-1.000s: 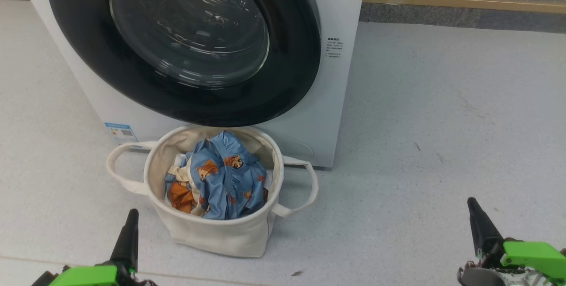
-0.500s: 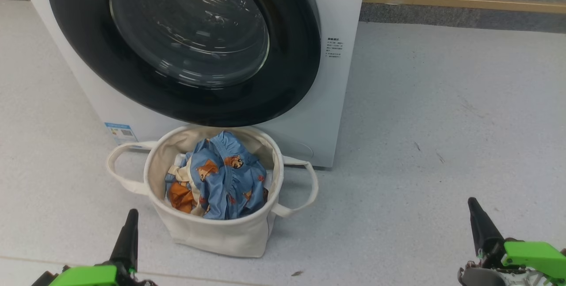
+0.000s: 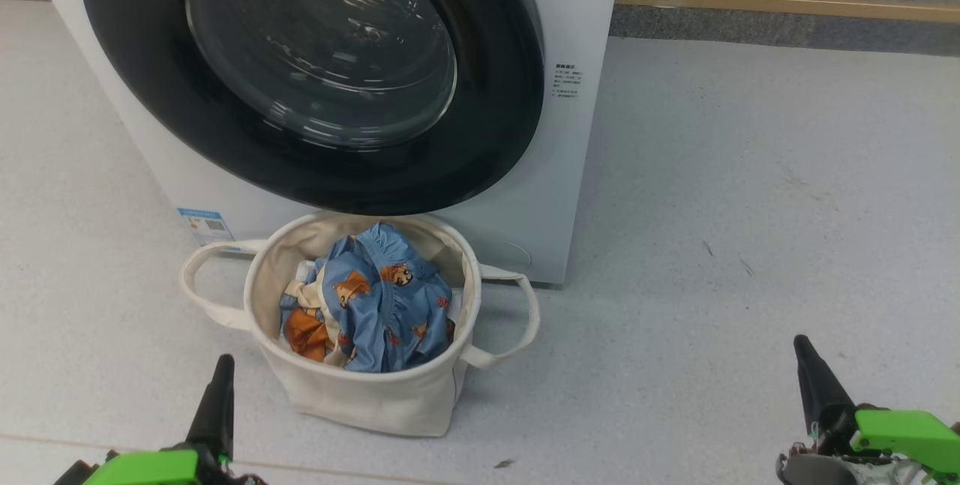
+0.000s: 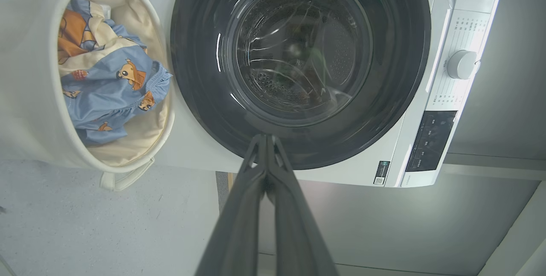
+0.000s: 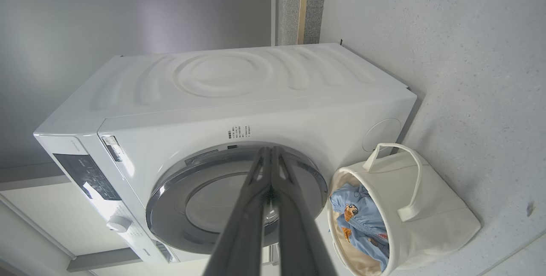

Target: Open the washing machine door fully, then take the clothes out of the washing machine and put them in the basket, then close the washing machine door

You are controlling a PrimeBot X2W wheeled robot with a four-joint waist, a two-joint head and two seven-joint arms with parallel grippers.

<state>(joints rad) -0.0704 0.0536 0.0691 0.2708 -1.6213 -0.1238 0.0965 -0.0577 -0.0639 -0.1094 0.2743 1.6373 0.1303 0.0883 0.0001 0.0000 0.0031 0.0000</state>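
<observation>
1. Head view: one washing machine door (image 3: 150,118), apparently shut on the one washing machine (image 3: 577,13). One basket (image 3: 375,402), just before the machine, held the clothes (image 3: 382,305), one bundle. The left gripper (image 3: 223,362) and right gripper (image 3: 799,342), both closed and empty, lay well apart from the machine.
2. Left wrist view: the drum (image 4: 294,84) looked empty. The closing step seemingly needed only a latch check, not force.
3. Right wrist view: one basket handle (image 5: 407,214), beside the machine.
</observation>
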